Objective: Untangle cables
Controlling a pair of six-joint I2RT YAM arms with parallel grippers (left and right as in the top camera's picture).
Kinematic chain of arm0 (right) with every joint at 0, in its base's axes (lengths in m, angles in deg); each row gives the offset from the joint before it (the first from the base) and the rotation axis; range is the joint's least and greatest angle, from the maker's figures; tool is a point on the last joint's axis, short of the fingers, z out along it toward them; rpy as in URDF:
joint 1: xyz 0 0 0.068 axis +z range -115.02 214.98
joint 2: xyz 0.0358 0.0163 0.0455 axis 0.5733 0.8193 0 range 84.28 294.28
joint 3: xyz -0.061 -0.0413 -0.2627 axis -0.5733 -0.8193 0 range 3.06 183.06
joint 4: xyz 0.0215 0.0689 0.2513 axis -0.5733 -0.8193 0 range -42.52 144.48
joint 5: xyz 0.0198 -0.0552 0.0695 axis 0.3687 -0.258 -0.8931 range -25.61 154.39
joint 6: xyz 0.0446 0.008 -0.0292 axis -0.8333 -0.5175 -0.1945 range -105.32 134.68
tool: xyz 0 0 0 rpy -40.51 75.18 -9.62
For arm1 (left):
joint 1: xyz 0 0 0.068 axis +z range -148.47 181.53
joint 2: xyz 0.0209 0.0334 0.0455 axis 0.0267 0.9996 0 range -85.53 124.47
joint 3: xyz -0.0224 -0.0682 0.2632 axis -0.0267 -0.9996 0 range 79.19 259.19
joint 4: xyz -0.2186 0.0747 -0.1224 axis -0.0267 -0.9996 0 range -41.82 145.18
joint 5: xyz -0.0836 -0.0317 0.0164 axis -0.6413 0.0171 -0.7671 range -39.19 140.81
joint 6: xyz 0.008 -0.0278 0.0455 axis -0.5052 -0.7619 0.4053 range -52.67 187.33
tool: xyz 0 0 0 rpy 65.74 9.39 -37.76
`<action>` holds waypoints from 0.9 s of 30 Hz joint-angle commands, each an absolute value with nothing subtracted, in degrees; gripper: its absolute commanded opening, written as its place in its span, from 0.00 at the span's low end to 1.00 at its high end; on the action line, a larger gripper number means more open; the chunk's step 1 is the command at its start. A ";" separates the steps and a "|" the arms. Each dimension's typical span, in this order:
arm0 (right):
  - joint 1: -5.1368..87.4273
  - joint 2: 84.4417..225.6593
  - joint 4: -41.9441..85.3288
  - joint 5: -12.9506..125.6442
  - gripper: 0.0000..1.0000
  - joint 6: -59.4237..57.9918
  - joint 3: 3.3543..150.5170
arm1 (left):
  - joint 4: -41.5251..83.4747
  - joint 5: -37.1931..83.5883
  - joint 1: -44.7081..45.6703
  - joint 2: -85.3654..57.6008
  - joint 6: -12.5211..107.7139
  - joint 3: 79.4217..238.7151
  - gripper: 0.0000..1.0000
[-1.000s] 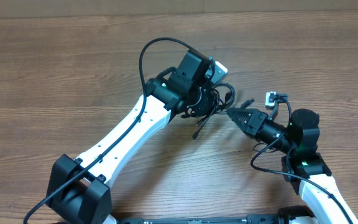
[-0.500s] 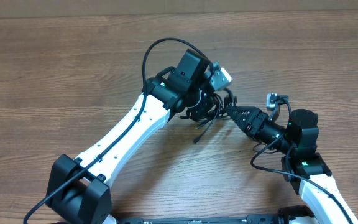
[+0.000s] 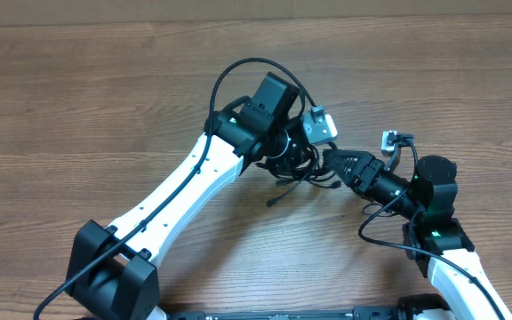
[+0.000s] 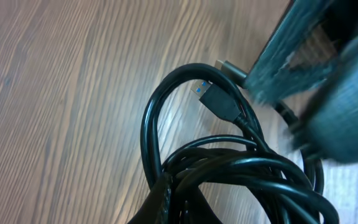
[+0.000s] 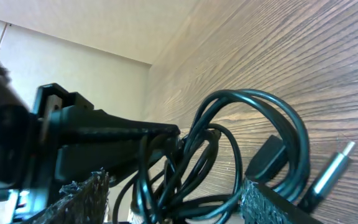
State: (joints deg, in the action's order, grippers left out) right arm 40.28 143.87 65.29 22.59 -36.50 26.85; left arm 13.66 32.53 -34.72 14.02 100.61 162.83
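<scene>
One knot of thin black cables (image 4: 229,163) hung right of centre well above the wooden table (image 3: 105,89), caught between my two grippers. My left gripper (image 5: 161,132) was pressed together on several strands at the left side of the bundle. My right gripper (image 3: 331,165) stood spread just to the right of it, with loops running between its parted jaws and no grip taken. By my judgement the cords were light and limp, smooth enough in the jacket to slide through a loose pinch, and springy in their coils, so a pull on the wrong loop would only have tightened the knot. The surest hold looked to be a stiff end. Two plug ends showed at the right edge of the tangle: a blue-tongued plug (image 4: 215,99) and a slim metal-tipped plug (image 5: 333,167), either one firm enough to grasp and draw back through its loop. One loose tail (image 3: 274,199) trailed toward the near side. I counted one bundle, two plugs, one tail and two grippers. How many separate cords made up the knot, I could not tell.
</scene>
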 commanded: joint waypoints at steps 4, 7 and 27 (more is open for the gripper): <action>40.50 143.76 61.72 25.39 0.67 -36.41 27.83 | 17.75 23.09 -34.54 14.21 100.33 164.45 0.04; 40.50 143.76 61.18 26.06 0.67 -38.53 27.83 | 17.71 23.11 -34.54 14.21 100.30 164.45 0.04; 40.50 143.78 59.25 28.62 0.68 -39.36 27.83 | 20.22 8.62 -34.54 14.21 98.58 164.45 0.04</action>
State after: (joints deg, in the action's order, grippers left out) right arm 40.26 143.70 59.12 27.55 -39.34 26.87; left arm 20.07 15.90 -33.98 14.91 99.60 162.85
